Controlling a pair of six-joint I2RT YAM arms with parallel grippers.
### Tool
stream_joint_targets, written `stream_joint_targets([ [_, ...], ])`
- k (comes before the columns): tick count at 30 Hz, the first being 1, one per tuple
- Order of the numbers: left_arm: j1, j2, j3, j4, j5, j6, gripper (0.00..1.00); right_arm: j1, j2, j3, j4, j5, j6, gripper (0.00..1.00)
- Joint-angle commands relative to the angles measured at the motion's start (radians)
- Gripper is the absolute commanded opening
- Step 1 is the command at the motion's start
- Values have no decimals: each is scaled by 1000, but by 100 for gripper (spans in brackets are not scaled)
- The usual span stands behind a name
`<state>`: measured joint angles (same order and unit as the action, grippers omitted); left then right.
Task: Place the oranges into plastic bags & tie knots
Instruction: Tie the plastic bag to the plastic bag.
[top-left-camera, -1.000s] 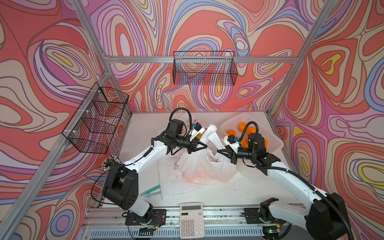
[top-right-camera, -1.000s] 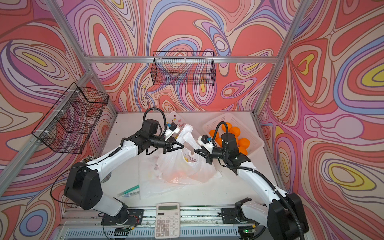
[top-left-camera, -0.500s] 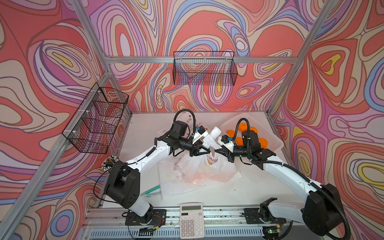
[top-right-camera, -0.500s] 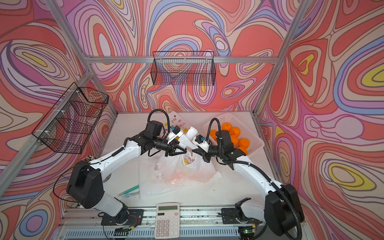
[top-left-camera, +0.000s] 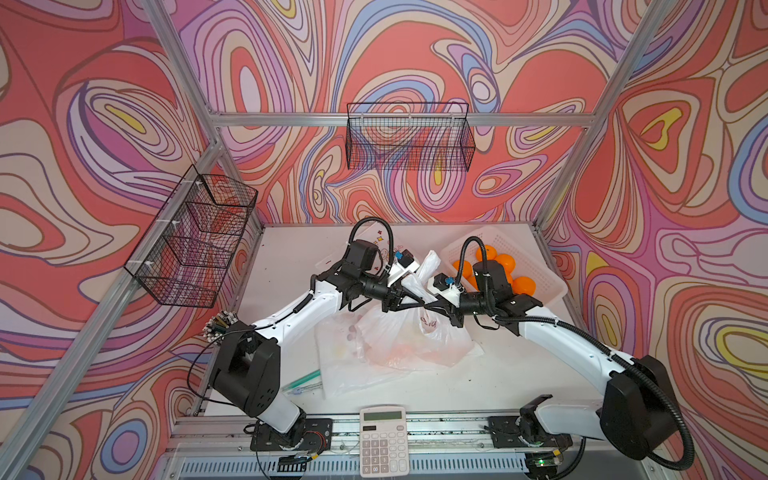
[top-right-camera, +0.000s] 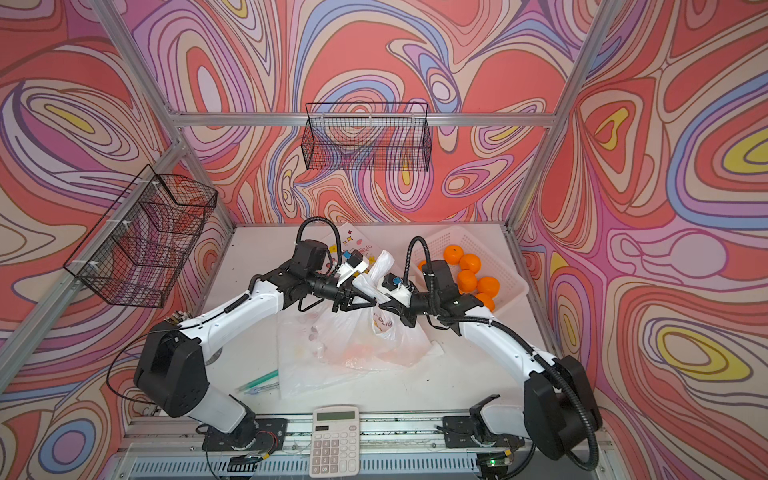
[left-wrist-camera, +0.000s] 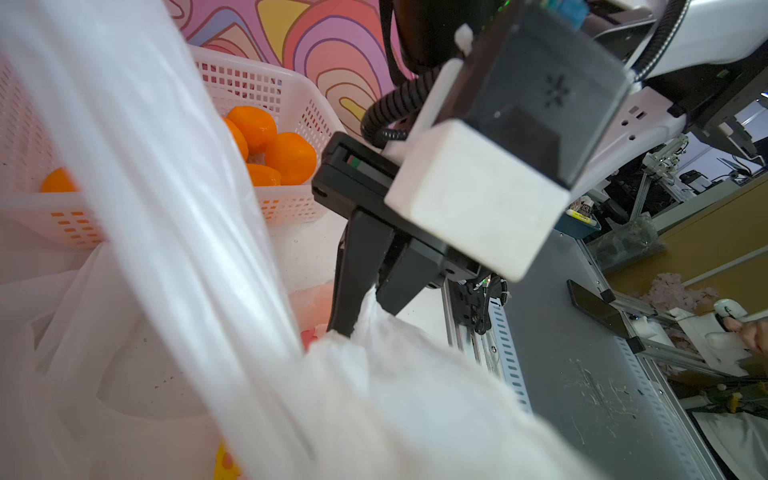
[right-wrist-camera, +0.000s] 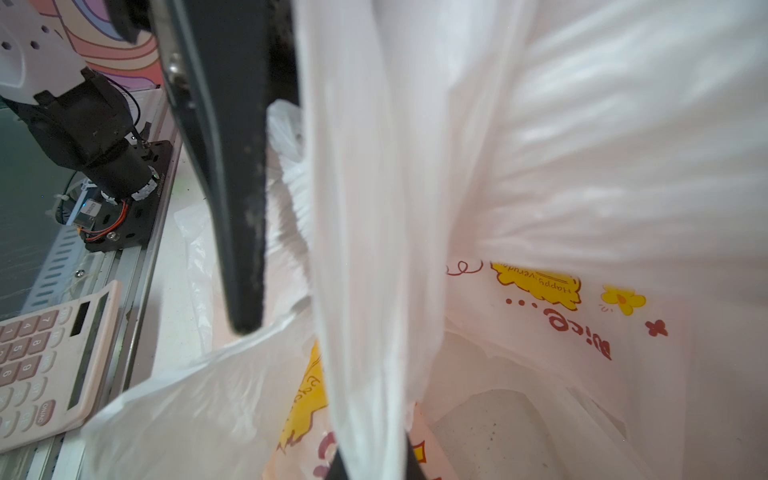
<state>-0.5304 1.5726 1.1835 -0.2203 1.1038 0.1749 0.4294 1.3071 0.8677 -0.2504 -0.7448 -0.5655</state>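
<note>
**Top views.** Both arms reach in over the middle of the table (top-left-camera: 286, 266). The left gripper (top-left-camera: 415, 298) and right gripper (top-left-camera: 434, 302) meet almost tip to tip above the bag (top-left-camera: 407, 340). The bag sits slumped at mid-table, with an orange glow showing through its skin. One handle (top-left-camera: 428, 266) stands up between the two wrists. A flat bag (top-left-camera: 336, 370) lies partly under the full one. Loose oranges (top-left-camera: 505, 264) lie in the white basket (top-left-camera: 548, 291) at the right rear, just behind the right arm. A calculator (top-left-camera: 382, 440) sits on the front rail, with a green pen (top-left-camera: 302, 380) nearby on the table. How wide either gripper is open is too small to read here.

**Left wrist.** The right gripper (left-wrist-camera: 365, 316) is seen from the front. Its black fingers (left-wrist-camera: 357, 266) are closed together on a bunched fold of the bag's white film. A blurred strip of handle (left-wrist-camera: 174, 216) crosses the foreground. The left gripper's own fingers are hidden.

**Right wrist.** A stretched handle strip (right-wrist-camera: 361, 249) runs down into the right gripper (right-wrist-camera: 374, 465), clamped between its tips. One left-gripper finger (right-wrist-camera: 237, 187) stands just beside the strip. Its partner is hidden, so whether the left gripper grips cannot be told. Below lies the bag's yellow label (right-wrist-camera: 540, 286).
</note>
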Motion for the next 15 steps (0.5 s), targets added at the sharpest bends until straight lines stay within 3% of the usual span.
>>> stream_joint_targets([
  [1,-6,12,30,7,21,15,18,7,4,27,-42,12,-34,0],
  [5,-6,7,31,-8,15,28,1,8,-10,37,-79,39,-38,0],
  [9,-6,2,28,-16,7,38,0,6,-38,45,-98,71,-18,3],
  [15,-6,-18,13,-7,-4,48,0,-6,-171,27,-34,99,97,56],
])
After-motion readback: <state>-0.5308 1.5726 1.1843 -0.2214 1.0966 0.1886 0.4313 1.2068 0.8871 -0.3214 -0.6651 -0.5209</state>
